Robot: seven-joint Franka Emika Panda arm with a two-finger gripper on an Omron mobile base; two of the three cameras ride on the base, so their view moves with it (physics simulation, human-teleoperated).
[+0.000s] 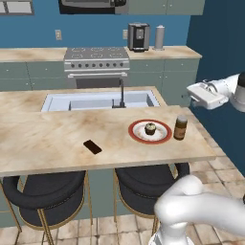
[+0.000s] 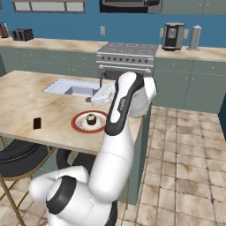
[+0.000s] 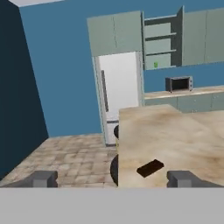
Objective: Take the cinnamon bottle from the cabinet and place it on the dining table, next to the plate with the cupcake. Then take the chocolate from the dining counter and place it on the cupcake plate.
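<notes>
Two claw fingertips (image 3: 43,178) wide apart, empty; hand view shows cabinet (image 3: 162,41), chocolate (image 3: 150,167).

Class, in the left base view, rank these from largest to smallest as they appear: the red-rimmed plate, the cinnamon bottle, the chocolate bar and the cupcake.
1. Plate, clearly the widest.
2. Cinnamon bottle, standing just right of the plate.
3. Chocolate bar and cupcake: they look about alike, so I won't rank them.
</notes>
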